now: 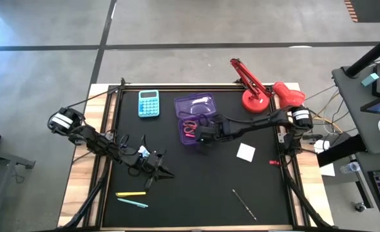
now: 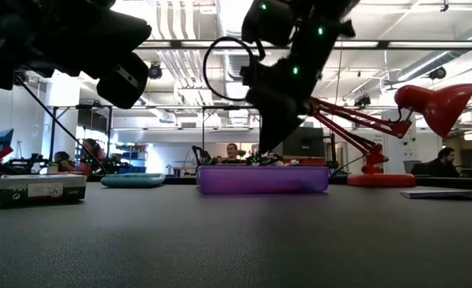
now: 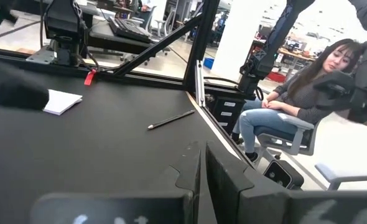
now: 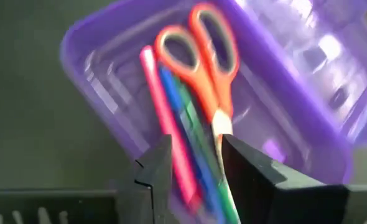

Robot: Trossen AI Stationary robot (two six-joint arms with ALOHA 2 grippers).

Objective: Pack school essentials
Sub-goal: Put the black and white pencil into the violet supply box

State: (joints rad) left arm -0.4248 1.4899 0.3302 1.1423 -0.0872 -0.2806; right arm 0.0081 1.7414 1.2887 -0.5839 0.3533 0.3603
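Purple case: open, lying mid-table toward the far side, its clear lid folded back on the far end. Inside, per the right wrist view, lie the red-handled scissors, a pink pen, a blue pen and a green pen, side by side along the tray's length.

Right gripper: positioned directly over the near end of the case, just above the pens. Its fingers stand apart with nothing between them; the pens and the scissor blades show through the gap.

Small white square: flat on the mat, right of the case and nearer, apart from it. A thin dark pen lies at the near right. A yellow pen and a teal pen lie close together at the near left.

Left gripper: hovering low over the mat left of centre, just beyond the yellow pen. Finger state cannot be determined.

Light-blue calculator: far left of the case. Red desk lamp: far right corner. A seated person is visible beyond the table edge in the left wrist view.
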